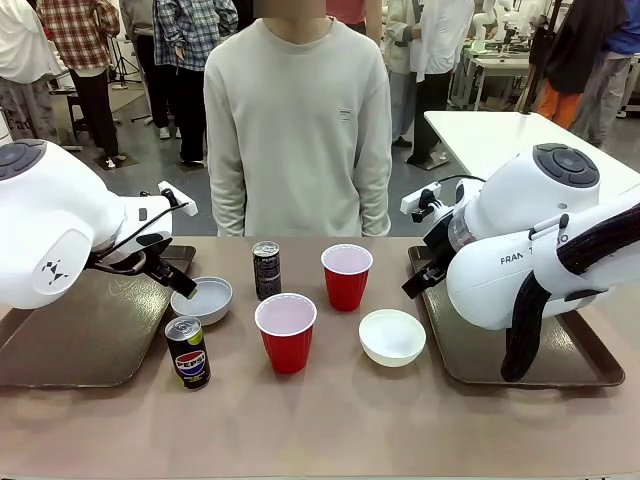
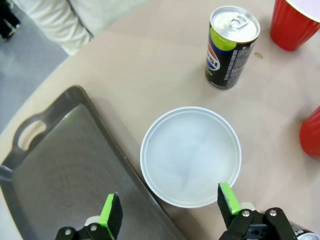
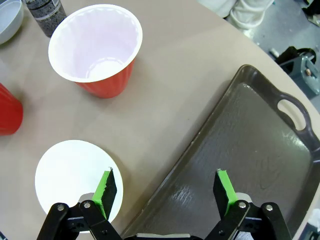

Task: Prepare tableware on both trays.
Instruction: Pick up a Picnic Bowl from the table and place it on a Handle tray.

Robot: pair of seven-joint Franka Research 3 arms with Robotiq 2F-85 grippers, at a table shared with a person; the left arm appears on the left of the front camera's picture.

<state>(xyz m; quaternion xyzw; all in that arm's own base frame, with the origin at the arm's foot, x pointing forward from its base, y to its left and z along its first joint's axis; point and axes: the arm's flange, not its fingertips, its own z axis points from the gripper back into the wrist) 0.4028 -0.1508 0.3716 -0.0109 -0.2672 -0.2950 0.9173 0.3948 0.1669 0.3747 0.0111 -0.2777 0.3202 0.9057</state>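
Tableware stands wholly on the tabletop [image 1: 330, 420], so loading seems not yet begun: the left dark brown rectangular plastic tray [image 2: 65, 165] and the right dark brown tray [image 3: 250, 150] hold nothing. Left tool [image 2: 169, 202], jaws spread and unladen, hangs over a small round white bowl [image 2: 190, 150], whose near rim lies between its fingers [image 2: 111, 212]. Right tool [image 3: 165, 192], likewise spread and unladen, straddles its tray's rim, the other white bowl [image 3: 65, 175] under one finger, a red plastic cup [image 3: 95, 45] ahead.

Front cam across table [image 1: 330, 430] at person [image 1: 298, 130]; wrist cams close, downward, sharing left bowl [image 2: 190, 155].
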